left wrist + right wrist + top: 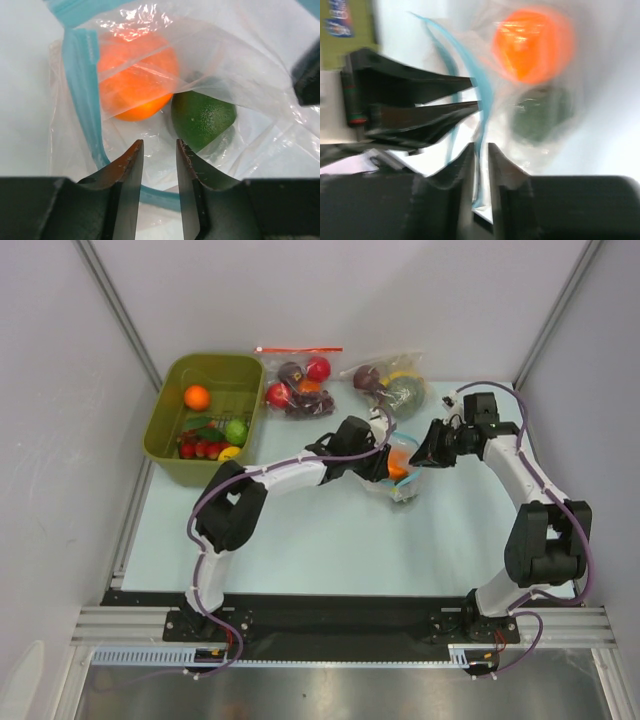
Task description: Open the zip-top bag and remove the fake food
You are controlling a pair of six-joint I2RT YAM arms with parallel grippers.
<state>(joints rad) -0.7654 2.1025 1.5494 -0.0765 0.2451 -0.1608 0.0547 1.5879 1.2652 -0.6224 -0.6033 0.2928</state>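
The zip-top bag [402, 483] lies at mid-table, clear with a light-blue zip strip [84, 95], its mouth spread open. Inside it are an orange fruit [135, 75] and a dark green fruit [202, 117]; both also show in the right wrist view, orange [532, 45] and dark green [540, 115]. My left gripper [159, 145] is open with a narrow gap, its tips in the bag's mouth just short of the two fruits. My right gripper [480, 146] is slightly open and opening at the bag's blue zip edge [482, 95]. In the top view both grippers, left [385, 462] and right [428, 452], meet at the bag.
An olive-green bin [163, 420] at the back left holds an orange, a green and a yellow fruit and red cherry tomatoes. A bag with a red-orange zip [300, 380] and another bag of fruit [395, 385] lie at the back. Walls stand close on both sides.
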